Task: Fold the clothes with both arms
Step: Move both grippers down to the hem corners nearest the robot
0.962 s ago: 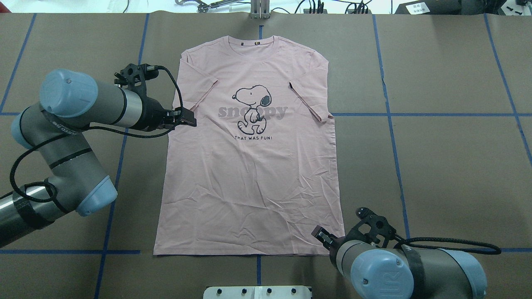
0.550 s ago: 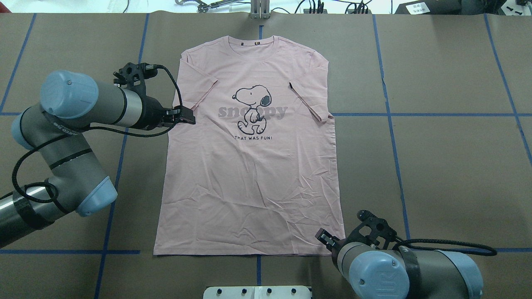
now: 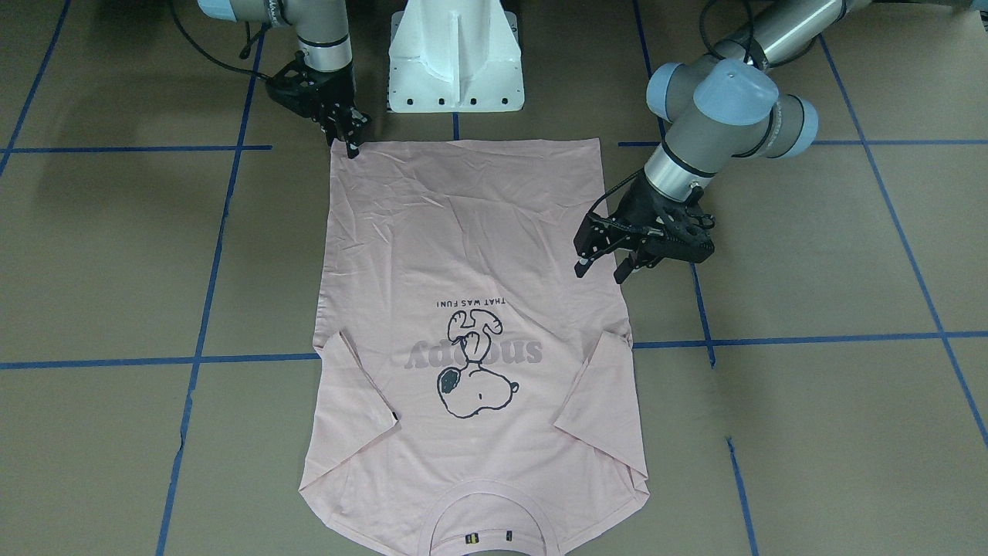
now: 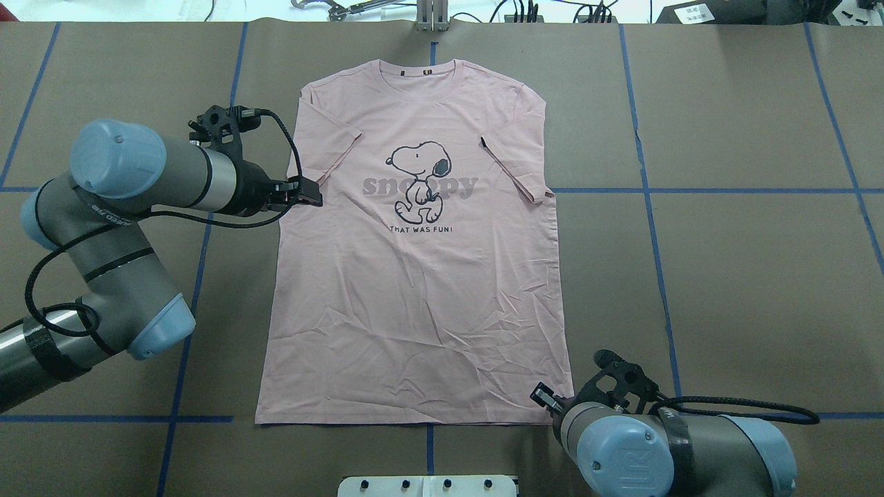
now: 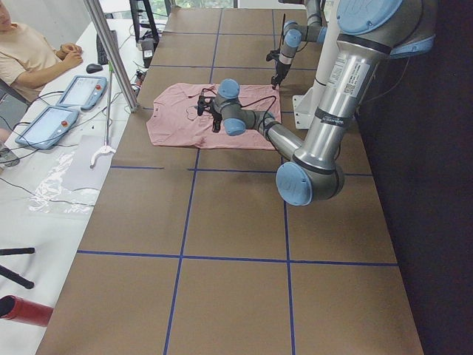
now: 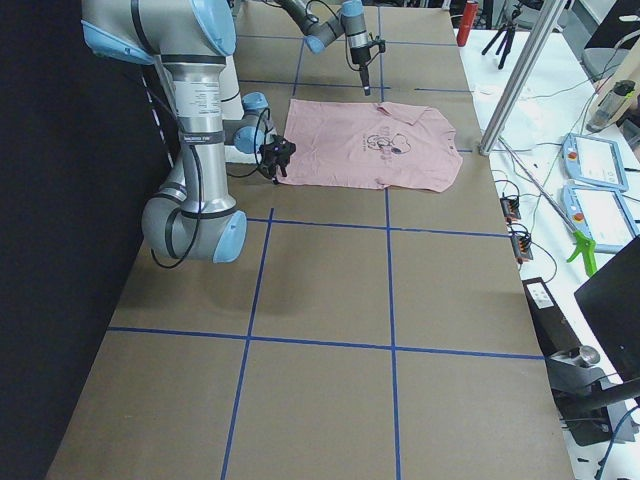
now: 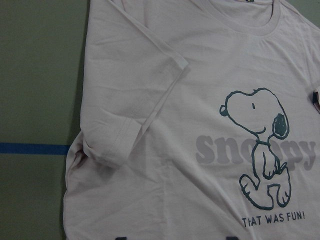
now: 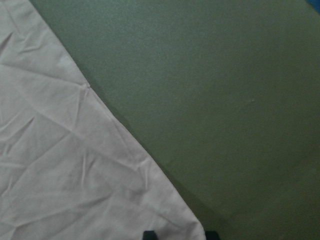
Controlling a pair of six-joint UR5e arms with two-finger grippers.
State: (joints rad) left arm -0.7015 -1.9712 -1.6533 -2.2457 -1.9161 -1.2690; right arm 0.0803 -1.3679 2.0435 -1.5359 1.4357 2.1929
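Evidently both arms are lining up for a first fold. The T-shirt [image 4: 421, 290] lies flat and print up in the middle of the table [image 4: 746, 290], collar away from the robot. The left gripper [image 3: 600, 270] hovers over the shirt's side edge just below the sleeve [image 4: 324, 141], fingers spread and empty. The right gripper [image 4: 543, 398], also parted and holding nothing, straddles the near hem corner [image 4: 563, 414]. Compared with a second ago, the right gripper has slid closer to that corner, the left has barely shifted, and the shirt has not moved.
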